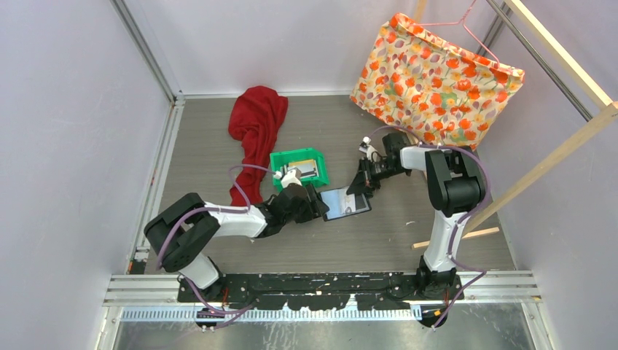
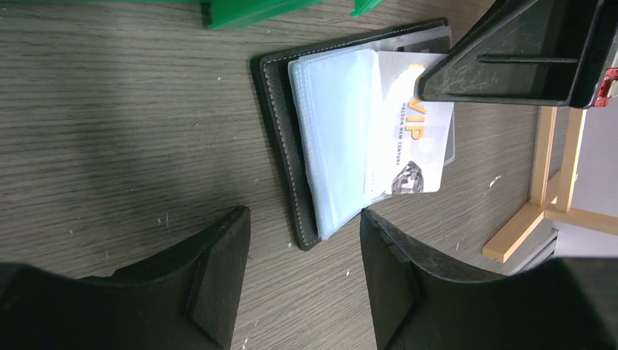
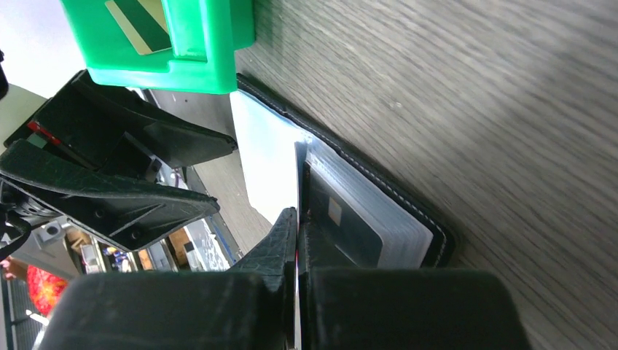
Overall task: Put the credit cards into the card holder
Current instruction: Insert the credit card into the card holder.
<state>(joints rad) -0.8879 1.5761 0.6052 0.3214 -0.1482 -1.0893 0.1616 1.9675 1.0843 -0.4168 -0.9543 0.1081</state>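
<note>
The black card holder [image 1: 344, 203] lies open on the table, its pale glossy pockets [image 2: 335, 138] facing up. A white credit card [image 2: 409, 146] with orange "VIP" lettering rests with its left edge at the pockets, and my right gripper [image 2: 444, 73] is shut on its far end. In the right wrist view that card [image 3: 296, 175] shows edge-on between the shut fingers of the right gripper [image 3: 297, 240], over the card holder [image 3: 408, 211]. My left gripper [image 2: 302, 270] stands open just short of the holder's near end, with nothing between its fingers. Another card [image 3: 138, 29] lies in the green bin.
The green bin [image 1: 299, 166] stands just behind the holder. A red cloth [image 1: 255, 124] lies at the back left and a floral bag [image 1: 437, 80] hangs at the back right. A wooden stick [image 1: 455, 237] lies on the table at the right.
</note>
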